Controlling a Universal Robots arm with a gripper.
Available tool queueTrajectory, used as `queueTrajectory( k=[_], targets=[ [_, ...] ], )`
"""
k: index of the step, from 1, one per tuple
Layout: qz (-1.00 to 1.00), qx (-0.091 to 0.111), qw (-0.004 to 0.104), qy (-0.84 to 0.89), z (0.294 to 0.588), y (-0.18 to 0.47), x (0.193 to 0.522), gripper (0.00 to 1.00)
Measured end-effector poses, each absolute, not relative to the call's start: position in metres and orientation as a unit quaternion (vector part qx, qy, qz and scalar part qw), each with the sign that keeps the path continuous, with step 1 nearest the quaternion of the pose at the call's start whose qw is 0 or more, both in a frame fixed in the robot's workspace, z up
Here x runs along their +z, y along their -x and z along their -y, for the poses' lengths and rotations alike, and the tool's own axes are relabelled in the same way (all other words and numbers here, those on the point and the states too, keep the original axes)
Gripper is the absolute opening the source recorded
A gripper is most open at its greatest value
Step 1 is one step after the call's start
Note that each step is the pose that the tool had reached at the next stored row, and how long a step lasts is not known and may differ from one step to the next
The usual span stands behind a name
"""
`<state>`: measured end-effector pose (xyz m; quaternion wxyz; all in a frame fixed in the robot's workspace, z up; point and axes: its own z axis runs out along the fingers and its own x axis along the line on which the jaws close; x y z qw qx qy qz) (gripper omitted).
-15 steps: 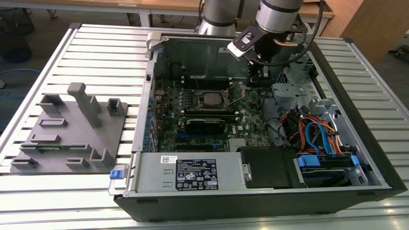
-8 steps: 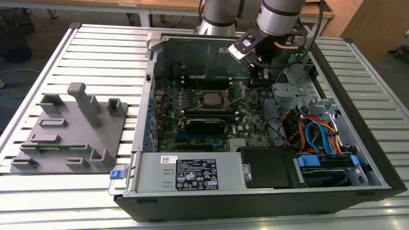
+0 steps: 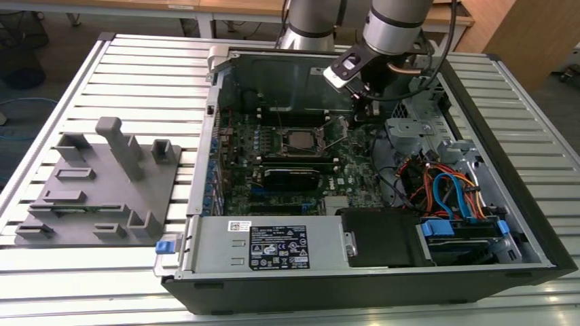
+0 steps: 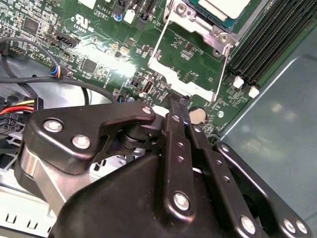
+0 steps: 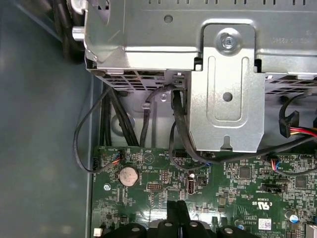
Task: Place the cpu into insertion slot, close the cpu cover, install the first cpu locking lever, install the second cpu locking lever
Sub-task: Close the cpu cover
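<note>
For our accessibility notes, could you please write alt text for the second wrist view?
The black end effector, shut, hovers over the green motherboard beside a coin battery. Beyond it, the silver-topped cpu lies in the metal-framed insertion slot.

My tool [image 4: 178, 101] showed black, satin-smooth metal with bright screws; the cpu [image 4: 224, 6] top was dull silver, the cpu cover [image 4: 197, 22] bare shiny metal, the circuit board [image 4: 99, 54] glossy green, the bench [image 3: 136, 68] ribbed pale metal.
</note>
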<state>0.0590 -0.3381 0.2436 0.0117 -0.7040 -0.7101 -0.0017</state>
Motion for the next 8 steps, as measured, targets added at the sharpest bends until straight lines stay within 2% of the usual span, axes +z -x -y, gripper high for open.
queueTrajectory(
  k=[8],
  targets=[
    [0.711,-0.004,0.014,0.704,0.3381,-0.0517,0.2431,0.10]
  ],
)
